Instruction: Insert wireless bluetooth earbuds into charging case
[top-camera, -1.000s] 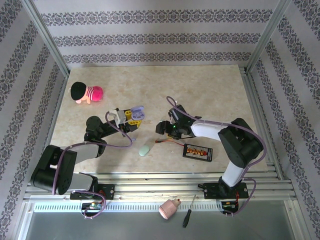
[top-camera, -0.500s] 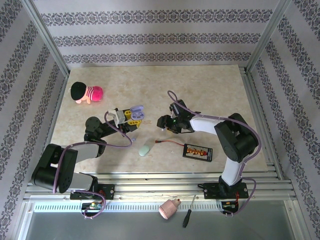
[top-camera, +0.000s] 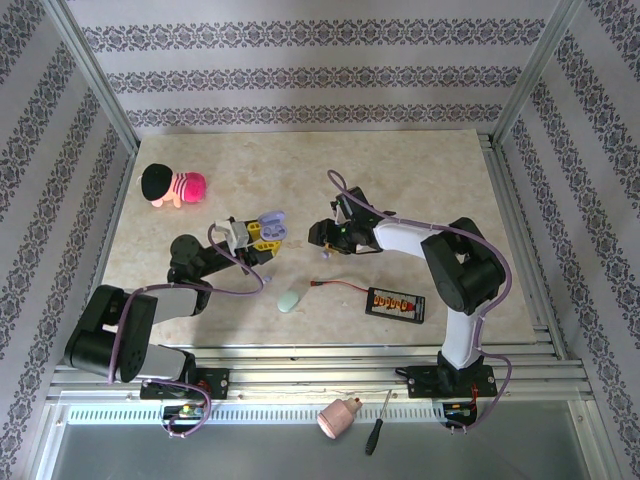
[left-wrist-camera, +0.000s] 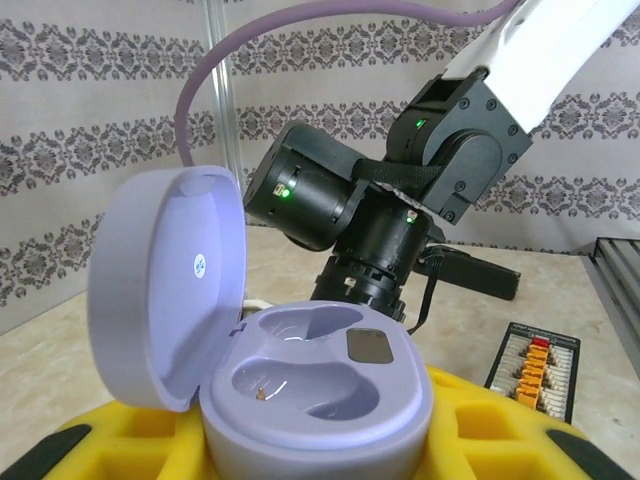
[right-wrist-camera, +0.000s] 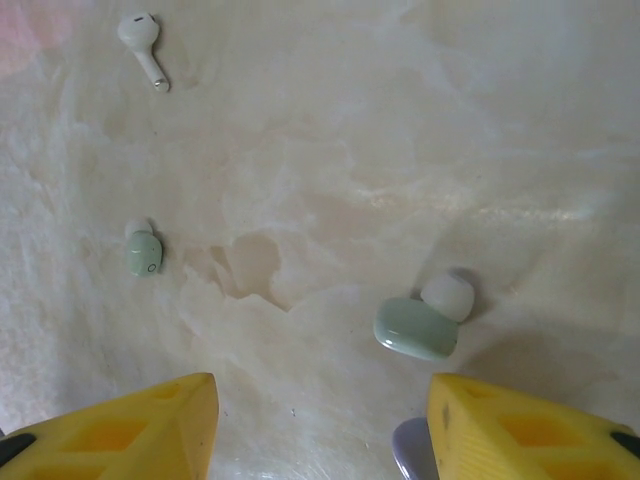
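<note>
My left gripper (top-camera: 262, 238) is shut on the lavender charging case (left-wrist-camera: 310, 390), whose lid stands open; both wells look empty. The yellow fingers (left-wrist-camera: 500, 425) press the case from both sides. Just right of the case, my right gripper (top-camera: 322, 237) hovers low over the table, open, nothing between its fingers (right-wrist-camera: 320, 430). Below it lie a pale green earbud (right-wrist-camera: 415, 328) with a white tip, a second pale green earbud (right-wrist-camera: 143, 252) to the left, and a white stemmed earbud (right-wrist-camera: 143, 42) farther off. A lavender bud (right-wrist-camera: 410, 452) peeks out beside the right finger (right-wrist-camera: 520, 430).
A closed mint case (top-camera: 289, 299) lies near the table's front middle. A black battery tester (top-camera: 396, 303) with a thin cable sits to its right. A pink and black plush toy (top-camera: 172, 185) rests at the back left. A pink bottle-like object and screwdriver (top-camera: 378, 422) lie below the front rail.
My right gripper has shifted away from me and slightly left, toward the held case, and its jaws have narrowed a little. The left arm and case have stayed put.
</note>
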